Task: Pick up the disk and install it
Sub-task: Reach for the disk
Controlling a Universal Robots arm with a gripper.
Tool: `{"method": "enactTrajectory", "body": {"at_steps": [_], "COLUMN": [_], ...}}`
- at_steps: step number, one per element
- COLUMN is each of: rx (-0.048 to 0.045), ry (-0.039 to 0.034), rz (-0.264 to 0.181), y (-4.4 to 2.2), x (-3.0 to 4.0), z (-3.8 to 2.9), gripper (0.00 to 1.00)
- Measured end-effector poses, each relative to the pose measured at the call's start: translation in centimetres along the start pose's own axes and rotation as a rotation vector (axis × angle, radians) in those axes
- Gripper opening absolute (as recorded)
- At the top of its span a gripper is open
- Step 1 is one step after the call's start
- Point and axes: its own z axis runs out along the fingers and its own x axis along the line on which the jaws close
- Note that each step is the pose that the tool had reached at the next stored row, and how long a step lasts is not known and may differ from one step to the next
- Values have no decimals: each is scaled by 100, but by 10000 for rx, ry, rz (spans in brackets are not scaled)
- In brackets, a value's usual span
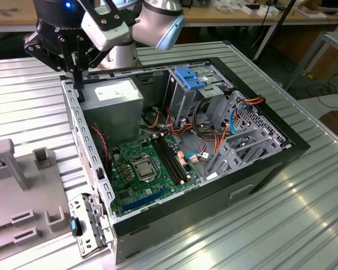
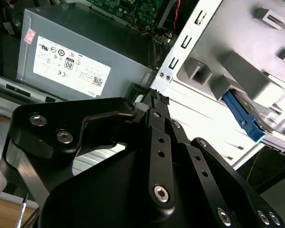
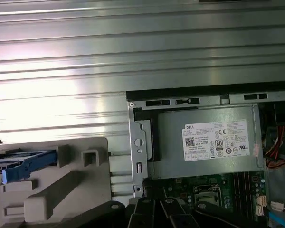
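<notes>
The disk [image 3: 23, 161] is a dark drive in a bright blue carrier. It lies in a grey fixture [image 3: 61, 185] on the table beside the open computer case [image 1: 180, 146]; in the second wrist view the disk [image 2: 242, 116] sits in that fixture [image 2: 237, 71]. My black gripper [image 1: 78, 76] hangs over the case's back corner at the exterior view's left, next to the grey power supply [image 1: 115, 104]. In both wrist views its fingers [image 2: 154, 99] [image 3: 154, 204] stand together, shut on nothing, well apart from the disk.
Inside the case lie a green motherboard [image 1: 146, 169], a metal drive cage with a blue plastic piece [image 1: 188, 79] on top, and loose cables [image 1: 236, 121]. The ribbed metal table [image 1: 281, 214] spreads around the case. The grey fixture [image 1: 22, 197] has upright posts.
</notes>
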Motion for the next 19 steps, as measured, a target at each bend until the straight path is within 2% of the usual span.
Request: {"method": "enactTrajectory", "body": {"at_steps": [2, 10, 11, 14, 19], "rx": [0, -1, 0, 0, 0], "ry": [0, -1, 0, 0, 0], "rz": [0, 1, 0, 0, 0], "y": [11, 19, 26, 32, 29], "x": [157, 489, 548, 637, 748], "z": [-3, -10, -12, -14, -17], "gripper": [11, 11, 11, 11, 11]}}
